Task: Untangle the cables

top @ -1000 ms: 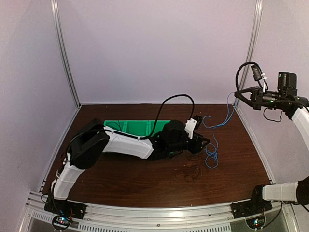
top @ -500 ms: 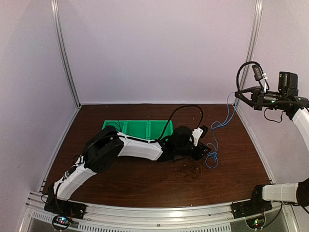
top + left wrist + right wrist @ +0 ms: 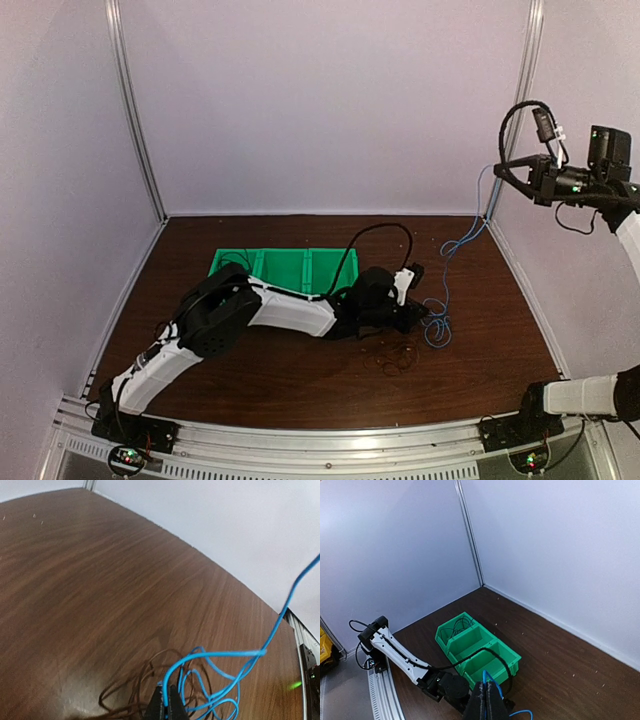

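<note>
My left gripper (image 3: 165,690) pinches the blue cable (image 3: 225,653) (black cables (image 3: 398,360) loop just beside the tips); my right gripper (image 3: 486,686), raised, clamps the same cable.

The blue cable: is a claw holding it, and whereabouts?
Both claws hold it. The right claw pinches the blue cable near its upper end; the left claw pinches it low, at the tangled loops on the table.

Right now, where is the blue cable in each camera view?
Top external: blue cable loops right of centre, then rises toward the upper right.
Left wrist: blue cable at bottom centre, one strand climbing to the right edge.
Right wrist: blue cable at the bottom edge, centre.
Shared landmark: the brown table.
</note>
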`<state>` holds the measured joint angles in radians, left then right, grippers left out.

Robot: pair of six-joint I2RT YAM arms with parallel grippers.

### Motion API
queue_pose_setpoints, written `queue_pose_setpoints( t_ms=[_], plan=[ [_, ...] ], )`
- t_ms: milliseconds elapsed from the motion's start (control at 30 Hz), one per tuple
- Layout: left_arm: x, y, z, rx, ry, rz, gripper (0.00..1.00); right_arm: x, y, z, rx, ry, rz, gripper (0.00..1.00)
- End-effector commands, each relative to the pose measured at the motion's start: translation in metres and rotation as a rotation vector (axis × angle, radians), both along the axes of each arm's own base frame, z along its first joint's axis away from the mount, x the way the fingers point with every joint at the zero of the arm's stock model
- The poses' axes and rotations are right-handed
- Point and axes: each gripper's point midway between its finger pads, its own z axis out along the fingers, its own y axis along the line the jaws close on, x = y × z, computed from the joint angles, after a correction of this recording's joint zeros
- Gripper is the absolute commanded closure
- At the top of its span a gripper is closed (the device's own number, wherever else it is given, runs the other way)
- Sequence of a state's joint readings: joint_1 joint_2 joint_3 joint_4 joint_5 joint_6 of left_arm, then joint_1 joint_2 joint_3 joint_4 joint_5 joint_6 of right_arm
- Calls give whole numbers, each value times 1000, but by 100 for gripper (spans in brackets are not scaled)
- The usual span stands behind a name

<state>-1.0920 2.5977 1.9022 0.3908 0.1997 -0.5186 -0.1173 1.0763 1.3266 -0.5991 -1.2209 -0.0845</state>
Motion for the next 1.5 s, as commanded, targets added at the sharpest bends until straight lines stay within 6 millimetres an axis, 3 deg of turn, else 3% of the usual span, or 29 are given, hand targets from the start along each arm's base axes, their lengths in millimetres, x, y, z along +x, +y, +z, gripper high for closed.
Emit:
queue_pose_setpoints(
  t_ms=[0, 100, 233, 300, 367, 533, 700, 800, 967, 1100, 1267, 1467],
  plan=[
    [-6, 17, 6, -22, 50, 43, 100, -11, -1, 98, -40, -289, -34, 100],
    [-20, 27, -9, 5, 71, 36, 100, -24, 0, 164, -19, -439, -30, 100],
    [-35, 34, -27, 37, 97, 24, 100, -38, -6, 229, 44, -548, 2, 100],
    [-38, 36, -27, 37, 98, 23, 100, -41, -9, 243, 62, -576, 21, 100],
    [-38, 37, -24, 32, 93, 26, 100, -38, -11, 245, 67, -576, 26, 100],
    [-42, 41, 11, -20, 38, 2, 98, -19, -14, 214, 84, -492, 30, 100],
    [-51, 52, 68, -96, -11, -16, 68, 0, -18, 161, 112, -376, 26, 100],
    [-58, 62, 94, -118, -42, -28, 60, 11, -21, 132, 111, -324, 6, 100],
    [-66, 79, 129, -112, -92, -34, 53, 31, -24, 95, 101, -245, -25, 100],
    [-65, 99, 143, -43, -123, 0, 50, 43, -12, 72, 62, -205, -31, 100],
    [-52, 143, 142, 118, -122, 93, 49, 52, 20, 53, 16, -177, 2, 100],
    [-28, 227, 143, 232, -146, 261, 47, 57, 77, 30, -37, -147, 100, 100]
  ],
)
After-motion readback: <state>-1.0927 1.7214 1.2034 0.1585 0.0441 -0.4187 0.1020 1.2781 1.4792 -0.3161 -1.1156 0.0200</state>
